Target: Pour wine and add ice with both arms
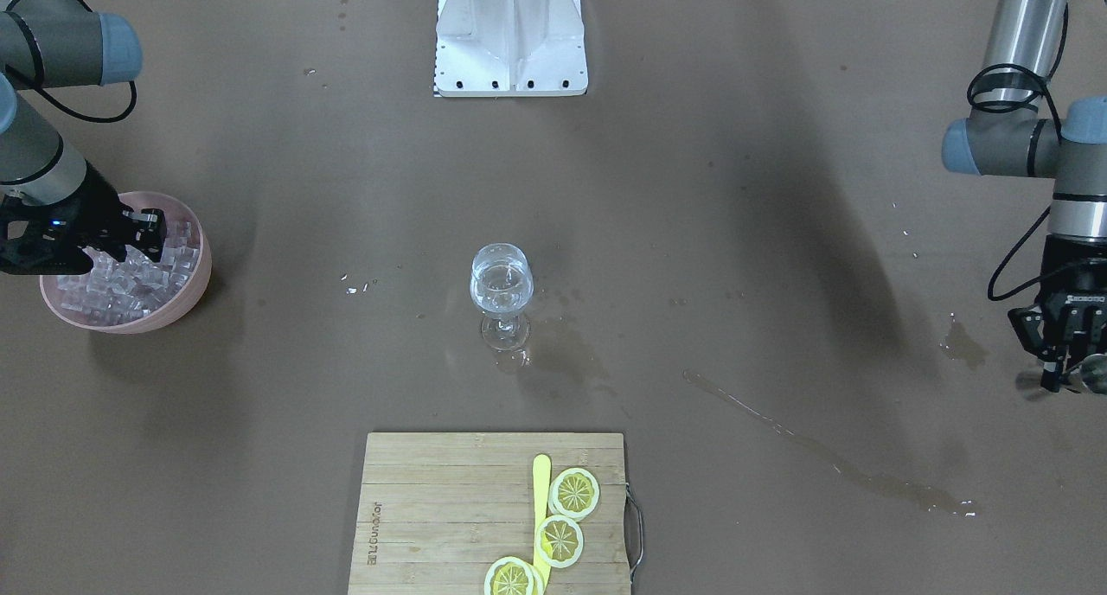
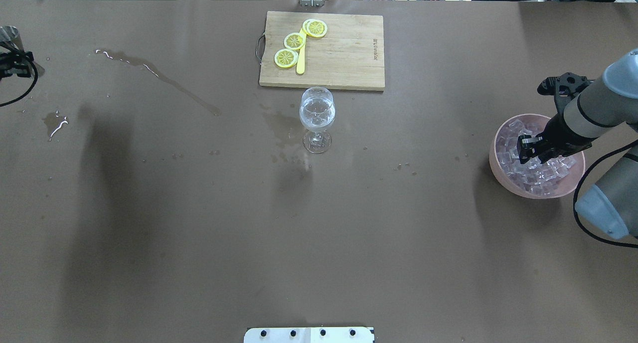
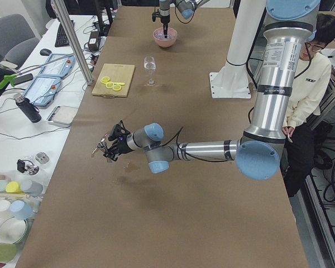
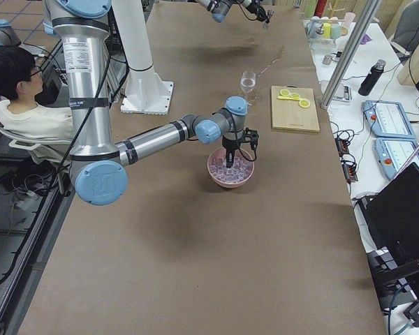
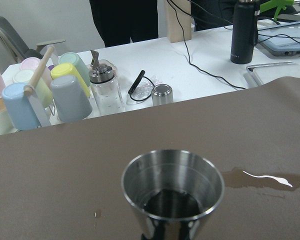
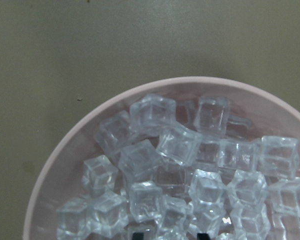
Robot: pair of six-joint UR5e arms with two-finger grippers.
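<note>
Ice [image 1: 130, 284] heaped in pink bowl [image 1: 201, 271], far left of front-facing view, near table end on robot's right. Small clear cubes, hard, light, glossy, probably slick. Likely best pinched across two flat faces, taking one loose cube off top of heap, not from packed middle. Right gripper [image 1: 149, 234] down over heap, fingers spread, tips among top cubes, no cube clearly pinched. Bowl wall just beside fingers, so little sideways room; straight lift looks safest. Wide stretch of brown table [image 1: 346, 188] between bowl and wine glass [image 1: 501, 318], well apart, room for a carry. Glass upright at centre, small measure of clear wine [image 1: 500, 291] inside. Thin, fragile, probably tippy on its stem, so cubes better released low over rim. Wet patch beside foot. Cutting board [image 1: 432, 508] with lemon slices [image 1: 574, 492] toward white tables' side, apart from glass. Spill streak [image 1: 804, 444] further right. Left gripper [image 1: 1059, 366] at far right edge, clamped on steel cup [image 5: 172, 200], well clear of glass.
</note>
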